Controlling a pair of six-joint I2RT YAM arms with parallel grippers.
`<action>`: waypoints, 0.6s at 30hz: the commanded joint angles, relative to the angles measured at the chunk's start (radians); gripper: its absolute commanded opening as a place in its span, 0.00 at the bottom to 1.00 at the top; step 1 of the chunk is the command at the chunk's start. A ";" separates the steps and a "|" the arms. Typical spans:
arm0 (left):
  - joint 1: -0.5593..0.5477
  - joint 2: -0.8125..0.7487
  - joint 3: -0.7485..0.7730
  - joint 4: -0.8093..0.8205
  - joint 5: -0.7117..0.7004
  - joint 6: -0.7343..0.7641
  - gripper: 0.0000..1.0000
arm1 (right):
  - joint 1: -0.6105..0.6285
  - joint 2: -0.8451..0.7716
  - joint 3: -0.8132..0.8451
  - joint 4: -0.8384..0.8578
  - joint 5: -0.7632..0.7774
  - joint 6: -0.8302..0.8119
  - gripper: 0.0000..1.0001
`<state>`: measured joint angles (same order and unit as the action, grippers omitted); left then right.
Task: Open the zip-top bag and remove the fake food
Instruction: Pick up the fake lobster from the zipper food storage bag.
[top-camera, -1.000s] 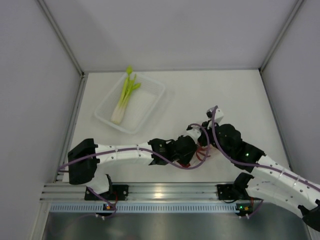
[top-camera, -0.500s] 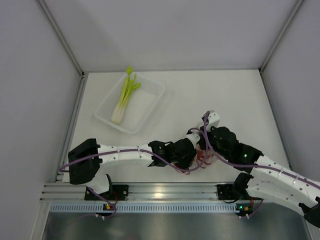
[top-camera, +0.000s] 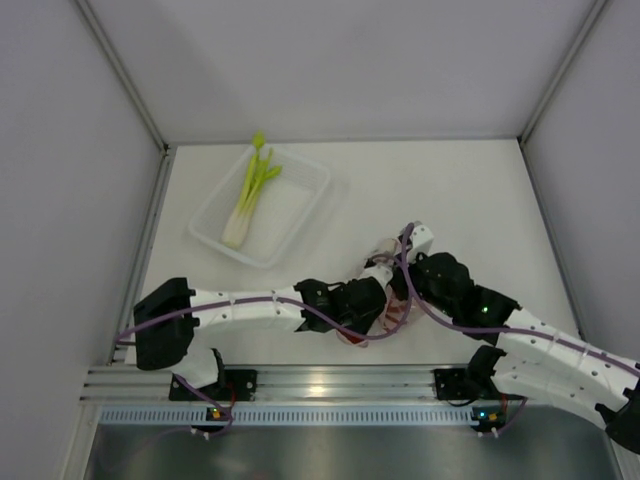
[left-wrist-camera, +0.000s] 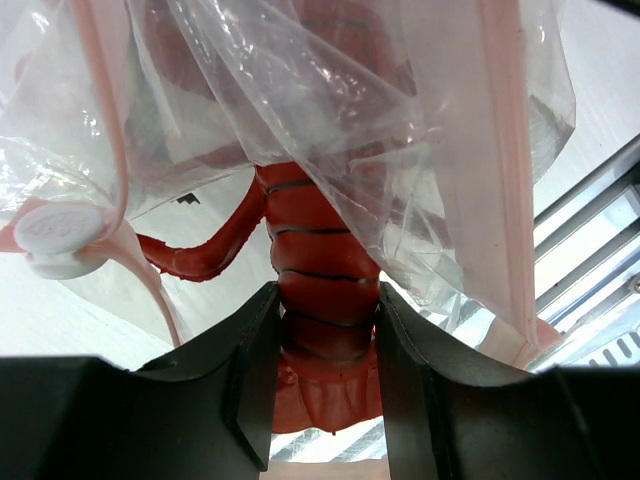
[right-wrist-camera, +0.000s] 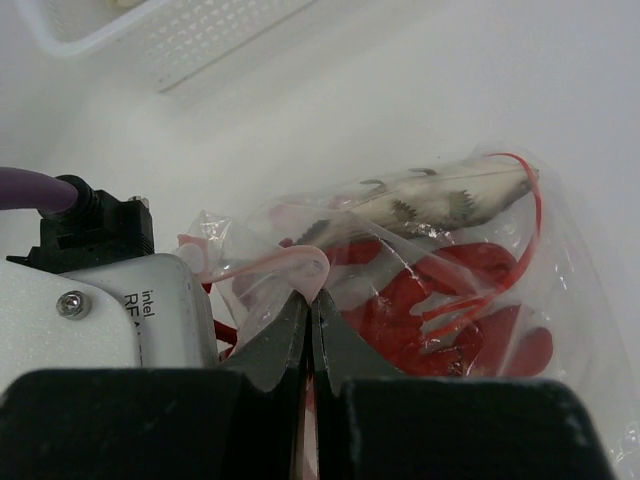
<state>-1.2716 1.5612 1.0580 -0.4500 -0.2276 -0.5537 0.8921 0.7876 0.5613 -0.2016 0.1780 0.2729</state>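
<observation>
Already, at the far left, the leek (top-camera: 248, 192) lies in the clear tray (top-camera: 205, 222), out of the bag. Toward the middle of the desk (top-camera: 450, 190), the left gripper (left-wrist-camera: 322, 305) is clamped on the tail of the red lobster (left-wrist-camera: 318, 240). The lobster's body is partly inside the zip-top bag (left-wrist-camera: 400, 150), whose mouth gapes around it. Further right, the right gripper (right-wrist-camera: 312, 305) is pinched together on the pink zip strip (right-wrist-camera: 290, 265), anchoring the bag. The grey fish (right-wrist-camera: 450, 200) lies inside beyond the lobster. The step in hand looks to be drawing the lobster out. Next, the left arm probably needs to pull back along the lobster's length while the right holds firm.
</observation>
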 joint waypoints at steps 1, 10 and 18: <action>0.071 0.023 0.118 0.063 -0.139 -0.081 0.00 | 0.044 -0.008 -0.020 0.097 -0.287 -0.029 0.00; 0.069 0.112 0.182 0.077 -0.279 -0.092 0.00 | 0.042 0.002 0.006 0.108 -0.282 0.054 0.00; 0.066 0.020 -0.032 0.335 0.078 0.049 0.00 | 0.044 -0.065 -0.005 0.044 0.027 0.026 0.00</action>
<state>-1.2587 1.6241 1.0863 -0.3580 -0.2718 -0.5320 0.8700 0.7589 0.5476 -0.1539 0.2852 0.3325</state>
